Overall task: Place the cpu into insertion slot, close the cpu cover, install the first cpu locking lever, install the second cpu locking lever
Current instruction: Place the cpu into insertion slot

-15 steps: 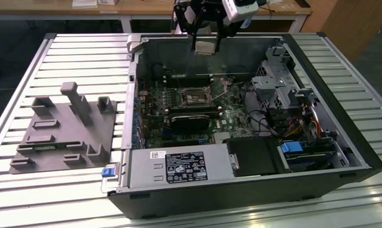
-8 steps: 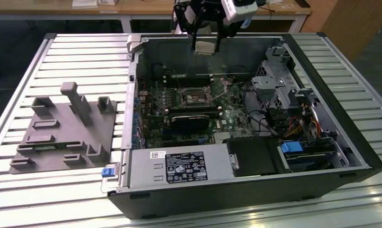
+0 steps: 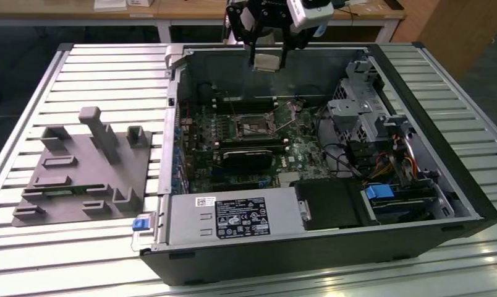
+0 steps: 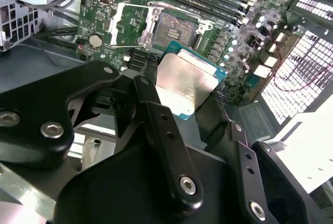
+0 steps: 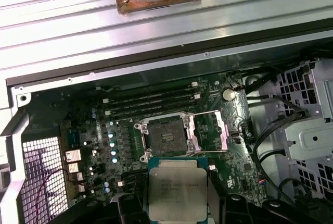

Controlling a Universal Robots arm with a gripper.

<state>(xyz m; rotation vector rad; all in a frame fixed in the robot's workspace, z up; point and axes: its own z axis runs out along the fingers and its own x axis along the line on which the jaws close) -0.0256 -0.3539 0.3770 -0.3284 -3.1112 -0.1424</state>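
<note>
Hand [image 3: 267,55] of mine hung top centre in the exterior view, pointing down, pinching the cpu [image 3: 267,64] above the insertion slot [image 3: 255,127].

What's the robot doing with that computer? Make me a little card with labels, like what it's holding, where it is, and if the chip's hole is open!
holding: the gripper has its jaws shut on the cpu
where: up in the air over the open computer case, clear of the motherboard
insertion slot: empty, dark centre showing
cpu cover: flipped open beside the slot
job so far: cpu not yet in the slot
</note>
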